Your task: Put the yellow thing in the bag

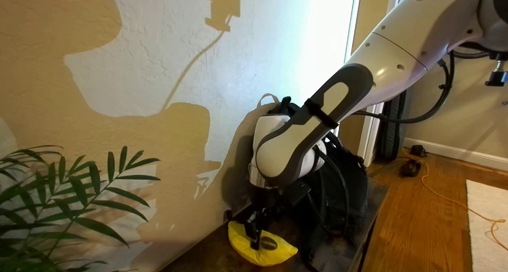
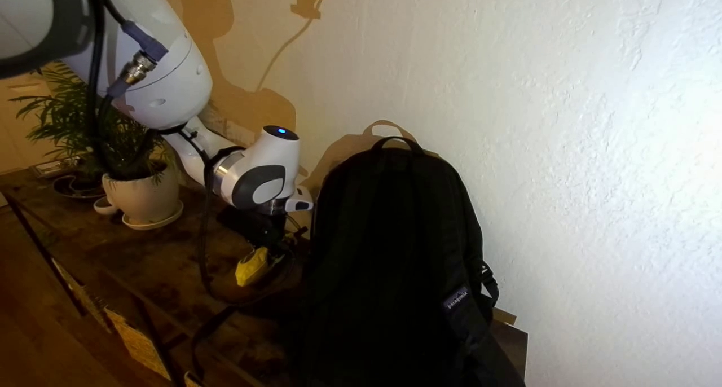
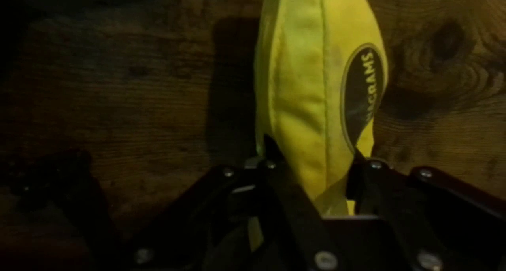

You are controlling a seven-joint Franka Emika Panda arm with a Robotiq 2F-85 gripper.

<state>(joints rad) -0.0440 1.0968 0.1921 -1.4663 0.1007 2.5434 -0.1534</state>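
The yellow thing (image 3: 302, 65), a curved cloth pouch with a dark oval label, lies on the dark wooden table in both exterior views. Around its middle is my gripper (image 3: 312, 154), one finger pressed against each side, and the cloth creases at the label's edge. An exterior view shows the fingers coming down on the yellow thing (image 1: 279, 255) from above. Beside it stands the bag (image 2: 389, 251), a big black backpack, upright against the wall with its straps facing out. My arm covers part of the bag (image 1: 353, 184) in an exterior view. The bag's opening cannot be made out.
A potted plant in a pale pot (image 2: 148, 201) stands on the table (image 2: 107, 257) away from the bag. Its leaves (image 1: 95, 181) reach into an exterior view. A textured wall (image 2: 564, 150) runs close behind the arm. A dark strap (image 2: 211, 325) lies over the table near its edge.
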